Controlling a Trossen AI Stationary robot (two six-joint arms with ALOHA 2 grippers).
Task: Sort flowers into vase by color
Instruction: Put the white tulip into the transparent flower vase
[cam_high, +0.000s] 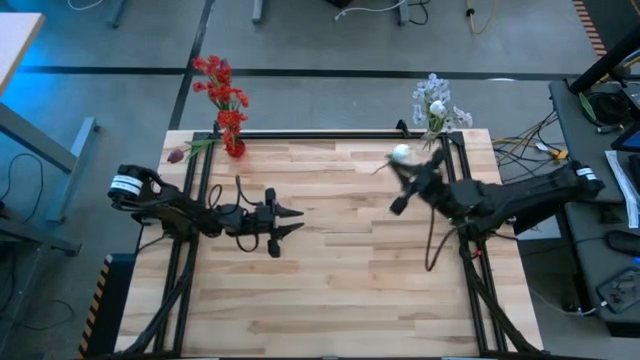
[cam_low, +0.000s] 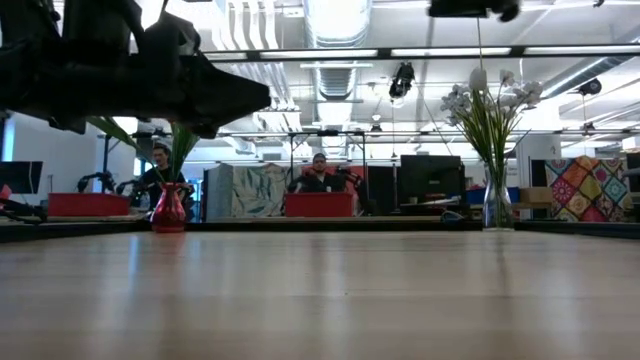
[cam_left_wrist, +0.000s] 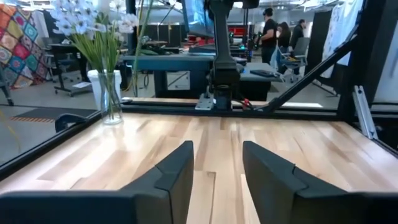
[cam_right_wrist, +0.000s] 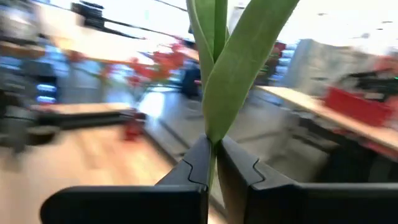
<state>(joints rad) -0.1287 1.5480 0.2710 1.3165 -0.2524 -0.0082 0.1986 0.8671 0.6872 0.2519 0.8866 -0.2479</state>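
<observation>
Pinched in your right pincer, the white tulip must reach the clear vase at the counter's far right corner; left pincer waits open.

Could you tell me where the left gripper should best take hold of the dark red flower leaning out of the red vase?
Grip the dark red flower at the middle of its stem, between bud and red vase, coming straight down with the open left gripper turned across it: it seems to lean out of the vase, and the bud looks soft. The right gripper holds the white tulip.
</observation>
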